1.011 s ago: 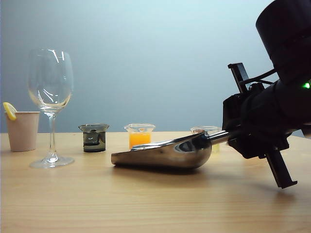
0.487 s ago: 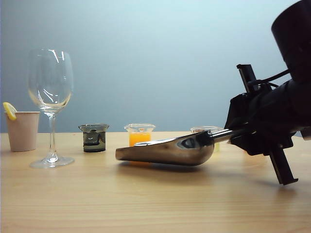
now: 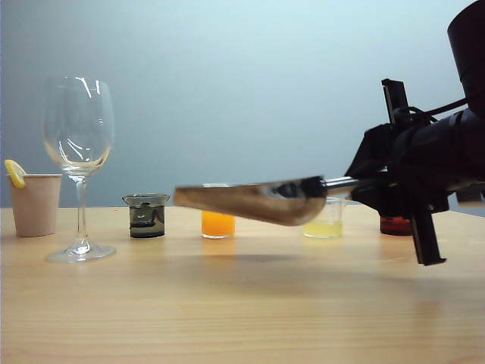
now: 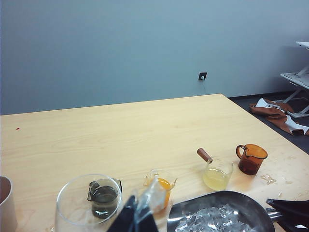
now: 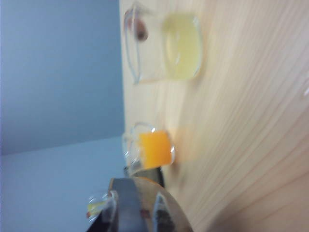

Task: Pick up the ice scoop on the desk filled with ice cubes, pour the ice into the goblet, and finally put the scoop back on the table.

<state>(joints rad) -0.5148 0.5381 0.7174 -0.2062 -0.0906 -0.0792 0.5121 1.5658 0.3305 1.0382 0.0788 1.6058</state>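
One steel scoop (image 3: pixel 254 201) heaped with ice (image 4: pixel 212 220) hangs level above the table (image 3: pixel 227 303), its handle clamped in the right gripper (image 3: pixel 394 189) on the right, while the left gripper (image 4: pixel 137 217), jaw state unclear, hovers nearer the glass (image 3: pixel 79 163) standing far left; carrying it level and slowly should prevent spills.

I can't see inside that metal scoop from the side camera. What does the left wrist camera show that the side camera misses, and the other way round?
Only the left wrist view shows the ice cubes piled in the ice scoop.

Only the exterior view shows the goblet's full stem and foot, the whole paper cup, and the right gripper shut on the scoop's handle, holding it above the table. The left gripper appears only in the left wrist view.

Both show the orange beaker and yellow beaker.
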